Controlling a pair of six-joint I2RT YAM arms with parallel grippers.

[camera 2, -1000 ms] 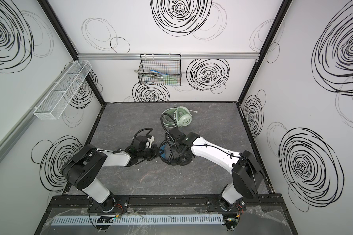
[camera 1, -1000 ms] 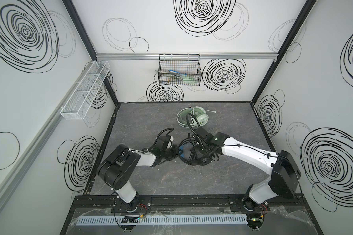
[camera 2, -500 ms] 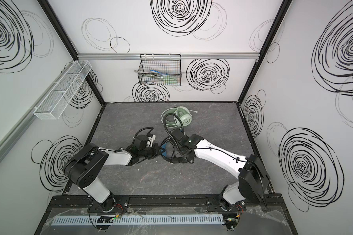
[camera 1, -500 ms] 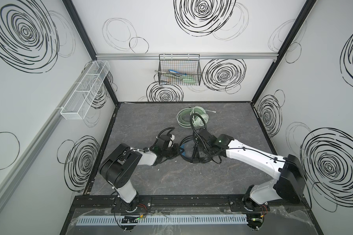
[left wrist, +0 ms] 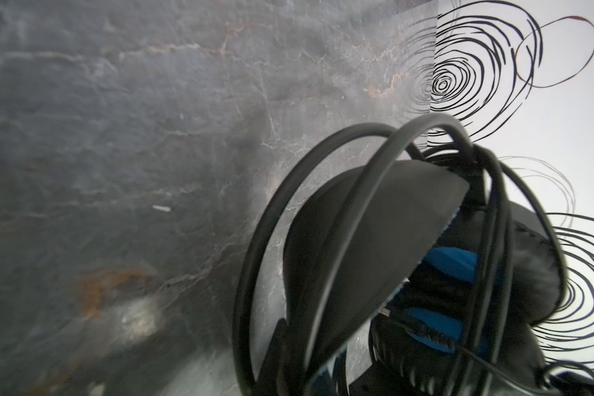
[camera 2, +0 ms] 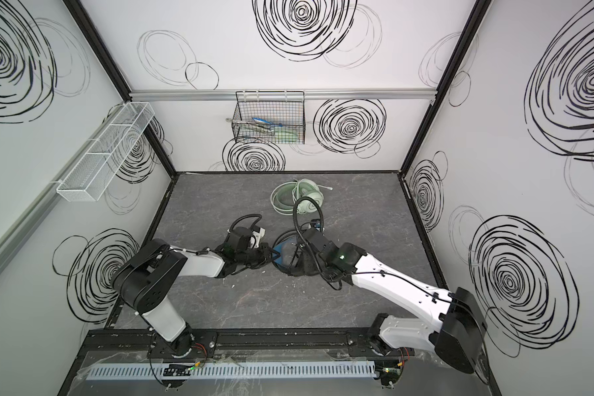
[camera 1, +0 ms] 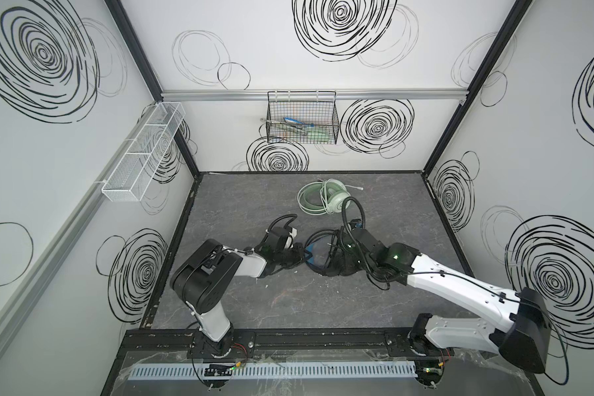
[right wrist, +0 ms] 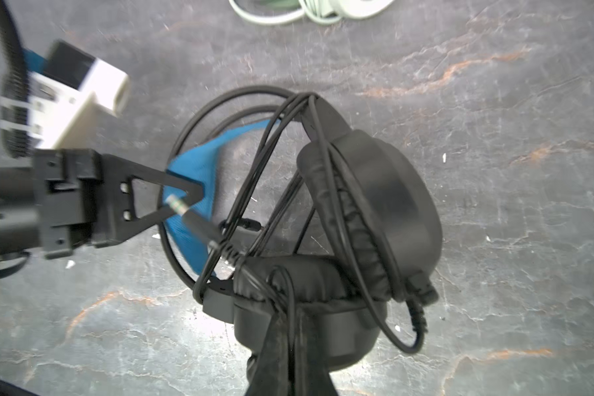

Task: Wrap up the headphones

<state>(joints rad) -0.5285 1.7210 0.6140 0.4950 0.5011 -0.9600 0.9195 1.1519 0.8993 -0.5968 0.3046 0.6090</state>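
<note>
The black headphones (camera 1: 328,271) (camera 2: 300,271) lie mid-table, earcups (right wrist: 374,205) folded together, black cord (right wrist: 254,164) looped around the headband (left wrist: 374,233). My left gripper (camera 1: 304,256) (camera 2: 273,255) (left wrist: 309,356) is shut on the blue headband padding (right wrist: 196,171). The cord's jack plug (right wrist: 179,205) sticks out in the air between my grippers. My right gripper (right wrist: 290,329) (camera 1: 333,262) hangs over the earcups, shut on a strand of the black cord. The mint-green headphones (camera 1: 326,198) (camera 2: 299,197) (right wrist: 306,10) sit at the back, white cord coiled round them.
A black wire basket (camera 1: 302,118) with tools hangs on the back wall. A white mesh shelf (camera 1: 144,151) is fixed to the left wall. Bare grey stone-pattern table (camera 1: 271,301) lies in front of both arms.
The right arm's elbow and shoulder have swung out to the right while its gripper stayed over the black headphones. The left arm has hardly moved.
</note>
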